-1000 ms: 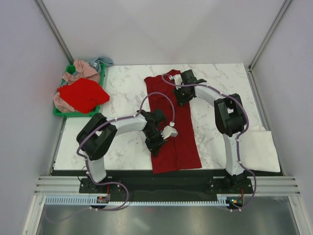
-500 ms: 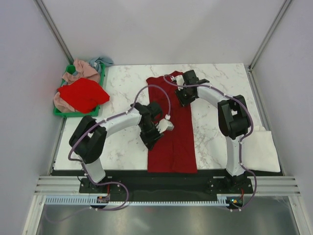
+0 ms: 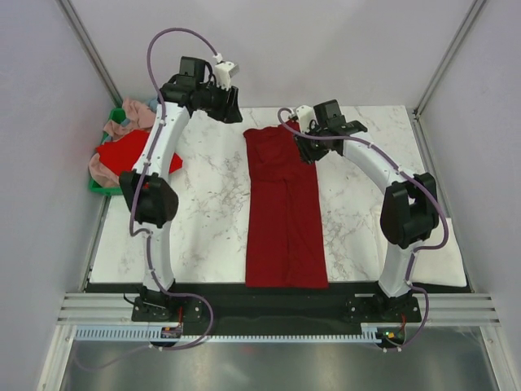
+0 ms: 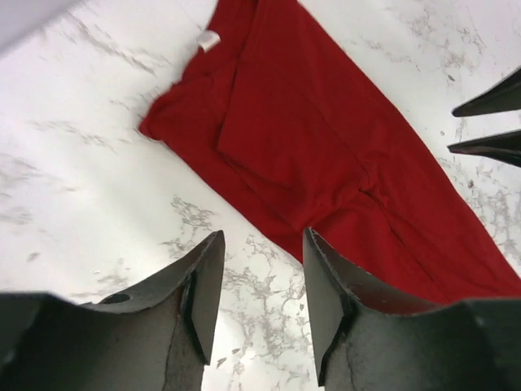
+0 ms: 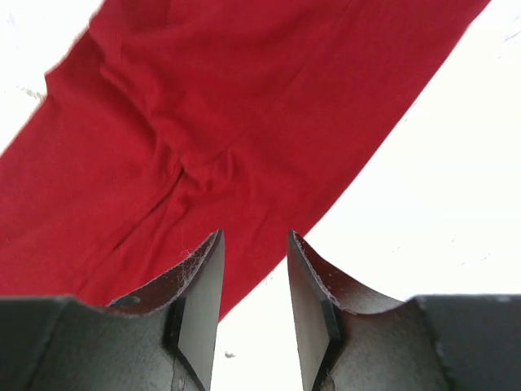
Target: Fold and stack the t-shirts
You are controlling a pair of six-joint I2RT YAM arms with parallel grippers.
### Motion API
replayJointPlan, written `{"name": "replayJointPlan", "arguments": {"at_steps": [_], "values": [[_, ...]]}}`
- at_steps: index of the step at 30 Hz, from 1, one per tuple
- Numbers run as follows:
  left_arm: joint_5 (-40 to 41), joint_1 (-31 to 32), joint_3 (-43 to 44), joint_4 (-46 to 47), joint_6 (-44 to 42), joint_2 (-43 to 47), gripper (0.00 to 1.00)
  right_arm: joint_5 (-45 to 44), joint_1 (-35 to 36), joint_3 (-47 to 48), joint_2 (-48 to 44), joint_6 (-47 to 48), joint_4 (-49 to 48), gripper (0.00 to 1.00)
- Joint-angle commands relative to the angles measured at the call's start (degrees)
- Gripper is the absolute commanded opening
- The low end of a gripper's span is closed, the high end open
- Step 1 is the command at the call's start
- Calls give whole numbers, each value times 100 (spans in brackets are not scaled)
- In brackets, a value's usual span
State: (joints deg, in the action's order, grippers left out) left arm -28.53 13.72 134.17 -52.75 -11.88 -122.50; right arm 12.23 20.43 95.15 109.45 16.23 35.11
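Left of our left end effector (image 3: 232, 106), bright red, dusty pink and light blue cloth t-shirts (image 3: 134, 156) wait unfolded in a green plastic crate (image 3: 102, 190). That and our right end effector (image 3: 308, 151) both hang open and empty. Between them, the dark crimson red cloth t-shirt (image 3: 281, 204) lies as a long strip on the marble worktop (image 3: 212, 212), awaiting crosswise folds, and further right one cream-white cloth t-shirt (image 3: 435, 248) looks folded.

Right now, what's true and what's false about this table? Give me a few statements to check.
The dark red shirt lies as a long narrow strip on the marble table. True.
The left tool is clamped on that shirt. False: it hangs above the table, open and empty.
The green crate holds a bright red shirt. True.
The white cloth lies on the dark red shirt. False: it lies apart, at the table's right edge.
The right tool is open, with nothing in it. True.
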Motion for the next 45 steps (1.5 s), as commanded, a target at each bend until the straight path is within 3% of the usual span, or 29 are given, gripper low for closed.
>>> {"name": "replayJointPlan", "arguments": {"at_steps": [1,4,13,24,36,45], "values": [[-1118,-62,240,141,817,-599,50,25,40,-172,-310,222,294,45],[-1383,-237,626,546,1353,-1222,41,-71,40,-164,-310,372,452,45],[-1839,-361,1006,1188,1706,-2383,45,-177,119,-58,-73,715,804,45],[-2165,-361,716,1145,1715,-2779,33,-335,137,390,559,803,901,45],[-2253,-335,426,1056,1663,-2955,32,-344,181,618,920,794,874,45],[-2323,-247,400,1048,1715,-3096,36,-344,181,531,911,803,866,45]]}}
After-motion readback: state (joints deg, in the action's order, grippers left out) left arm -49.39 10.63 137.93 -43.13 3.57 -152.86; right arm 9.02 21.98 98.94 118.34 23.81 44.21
